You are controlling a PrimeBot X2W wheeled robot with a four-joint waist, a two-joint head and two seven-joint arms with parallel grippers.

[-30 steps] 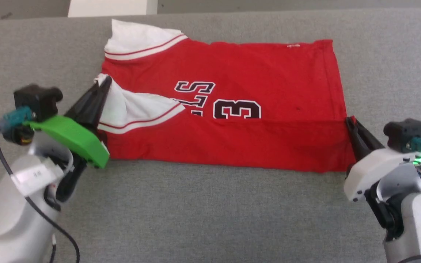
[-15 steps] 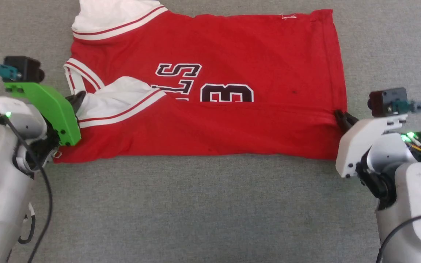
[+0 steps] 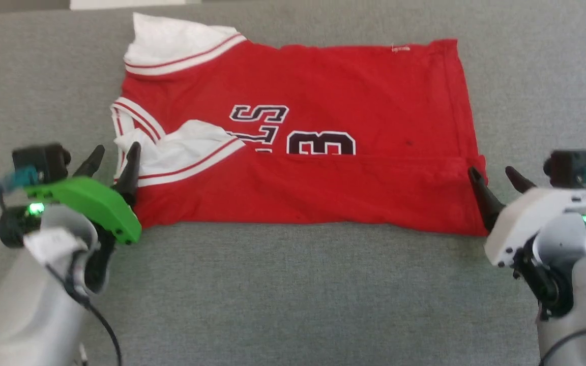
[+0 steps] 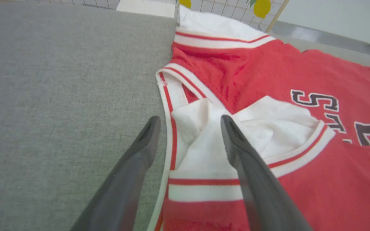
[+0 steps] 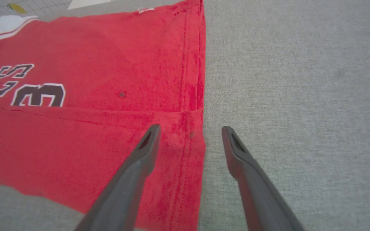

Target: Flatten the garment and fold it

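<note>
The red garment (image 3: 323,107) lies flat on the grey surface, its near long edge folded over the lower part of the lettering and number. One white sleeve (image 3: 171,43) sticks out at the far left; the other white sleeve (image 4: 268,128) lies folded over the red front. My left gripper (image 3: 116,152) stands open at the garment's left end, its fingers astride the striped collar trim (image 4: 169,128). At the right end my right gripper (image 3: 491,175) is open, one finger over the hem corner (image 5: 188,138), the other over bare surface.
A grey fabric surface (image 3: 293,295) stretches wide in front of the garment and to both sides. A pale panel (image 4: 146,6) and a gridded floor with yellow shapes (image 4: 262,6) lie beyond its far edge.
Both grippers have opened and let go of the garment's folded edge, then drawn back slightly. The folded layer now rests on the shirt. The head camera has shifted.
</note>
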